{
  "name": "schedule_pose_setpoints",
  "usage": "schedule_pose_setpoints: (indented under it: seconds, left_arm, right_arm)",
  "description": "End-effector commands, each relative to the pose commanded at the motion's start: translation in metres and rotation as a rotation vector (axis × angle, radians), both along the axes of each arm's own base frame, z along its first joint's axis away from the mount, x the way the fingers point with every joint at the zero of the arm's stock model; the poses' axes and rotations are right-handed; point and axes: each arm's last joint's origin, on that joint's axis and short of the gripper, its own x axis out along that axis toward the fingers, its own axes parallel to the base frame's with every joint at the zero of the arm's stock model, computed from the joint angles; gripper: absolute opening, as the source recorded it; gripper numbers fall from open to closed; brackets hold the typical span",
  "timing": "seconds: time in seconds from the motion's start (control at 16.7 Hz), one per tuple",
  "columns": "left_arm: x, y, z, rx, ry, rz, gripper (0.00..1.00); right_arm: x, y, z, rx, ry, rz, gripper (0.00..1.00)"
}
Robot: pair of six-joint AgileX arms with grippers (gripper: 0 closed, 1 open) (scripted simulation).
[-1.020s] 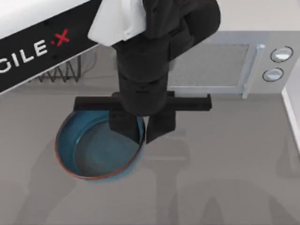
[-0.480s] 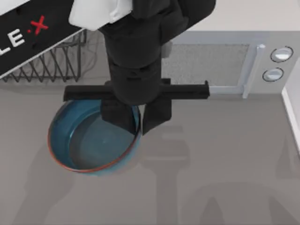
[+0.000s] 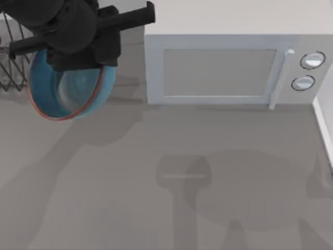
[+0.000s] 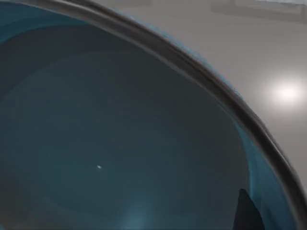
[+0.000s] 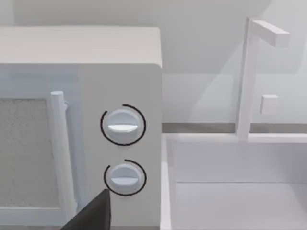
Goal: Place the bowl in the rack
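My left tool [image 3: 86, 49] is clamped on the rim of the bowl [image 3: 65, 88], holding it tilted (blue inside facing up) above the grey surface [image 3: 208, 182], left of the microwave [image 3: 229, 67] and just beside the black wire rack [image 3: 11, 62].

A rendered kitchen counter: a grey-white microwave [image 3: 218, 67] with two round dials [image 5: 123, 125] and a bar handle [image 3: 278, 78] stands at the back of a grey worktop [image 3: 208, 182]. A black wire dish rack [image 3: 13, 70] sits at far left, a white sink [image 5: 230, 191] with tap [image 5: 249, 76] at right.
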Motion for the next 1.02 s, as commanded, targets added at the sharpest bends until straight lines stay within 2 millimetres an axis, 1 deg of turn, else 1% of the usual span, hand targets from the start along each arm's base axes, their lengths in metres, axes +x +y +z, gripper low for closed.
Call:
schedule_pose_setpoints:
  seconds: [0.12,0.24,0.3,0.42,0.54,0.66,0.78,0.84,1.02]
  left_arm:
    - [0.005,0.039,0.011,-0.058,-0.197,0.029,0.00]
    - [0.001,0.079,0.022,-0.073,-0.420,0.066,0.00]
    - [-0.004,0.098,0.028,-0.063,-0.535,0.086,0.00]
    - [-0.020,0.132,0.038,-0.010,-0.756,0.126,0.00]
    - [-0.042,0.157,0.046,0.073,-0.940,0.163,0.00]
    - [-0.063,0.173,0.051,0.160,-1.074,0.193,0.00]
    - [-0.077,0.181,0.053,0.221,-1.149,0.210,0.00]
    - [-0.080,0.183,0.053,0.235,-1.165,0.213,0.00]
    - [-0.080,0.183,0.053,0.238,-1.167,0.214,0.00]
  right_arm:
    - [0.000,0.000,0.000,0.000,0.000,0.000,1.00]
    - [0.000,0.000,0.000,0.000,0.000,0.000,1.00]
    - [0.000,0.000,0.000,0.000,0.000,0.000,1.00]
    - [0.000,0.000,0.000,0.000,0.000,0.000,1.00]
    - [0.000,0.000,0.000,0.000,0.000,0.000,1.00]
    - [0.000,0.000,0.000,0.000,0.000,0.000,1.00]
    - [0.000,0.000,0.000,0.000,0.000,0.000,1.00]
    - [0.000,0.000,0.000,0.000,0.000,0.000,1.00]
    - [0.000,0.000,0.000,0.000,0.000,0.000,1.00]
